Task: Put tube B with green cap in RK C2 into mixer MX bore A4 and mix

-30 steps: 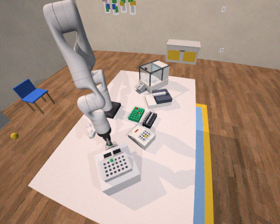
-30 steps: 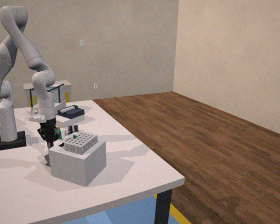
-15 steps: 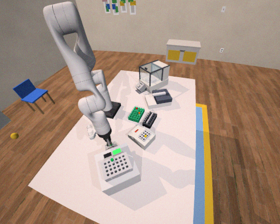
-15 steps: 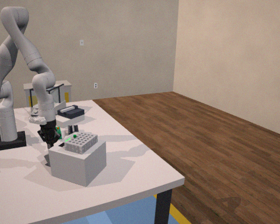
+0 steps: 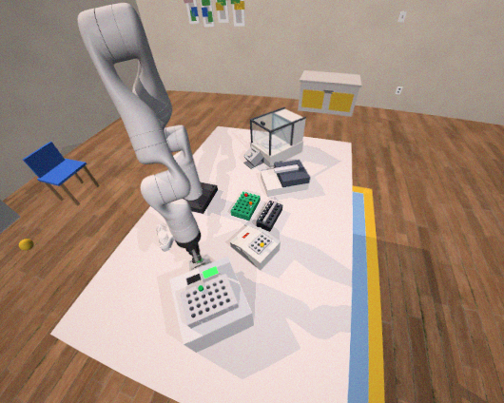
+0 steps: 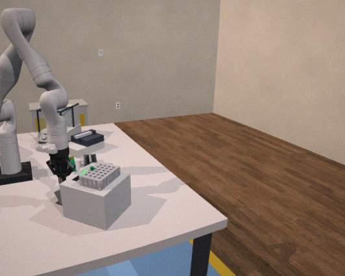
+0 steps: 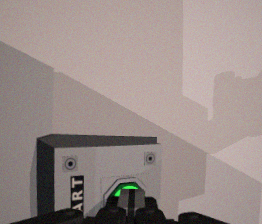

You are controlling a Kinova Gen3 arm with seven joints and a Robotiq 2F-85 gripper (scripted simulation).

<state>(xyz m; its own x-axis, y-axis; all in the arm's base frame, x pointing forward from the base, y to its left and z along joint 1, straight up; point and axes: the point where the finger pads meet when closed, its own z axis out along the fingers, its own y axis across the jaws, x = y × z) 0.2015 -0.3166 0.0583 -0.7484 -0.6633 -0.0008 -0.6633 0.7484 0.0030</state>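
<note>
The mixer [image 5: 222, 330] [image 6: 83, 205] [image 7: 107, 160] stands level on the bench. Tube B's green cap [image 5: 201, 288] [image 6: 92, 168] sits low on its block, in the row nearest the front, apparently at A4. The green lamp [image 5: 210, 272] [image 6: 83, 172] on the mixer's top is lit; the dark red-lamp window [image 5: 193, 278] beside it is unlit. My gripper [image 5: 197, 258] [image 6: 61, 181] [image 7: 131, 204] is shut and empty, its tips pointing down at the START key [image 7: 128, 188] on the sloping front. The key shows bright green, partly hidden by the fingertips; contact cannot be told.
The dry block [image 5: 242, 248] with a yellow cap stands beyond the mixer. The green rack [image 5: 238, 212] holds red and orange caps, beside the black magnet block [image 5: 268, 220]. The spectrophotometer [image 5: 271, 183] and glass-sided balance [image 5: 288, 153] stand farther off.
</note>
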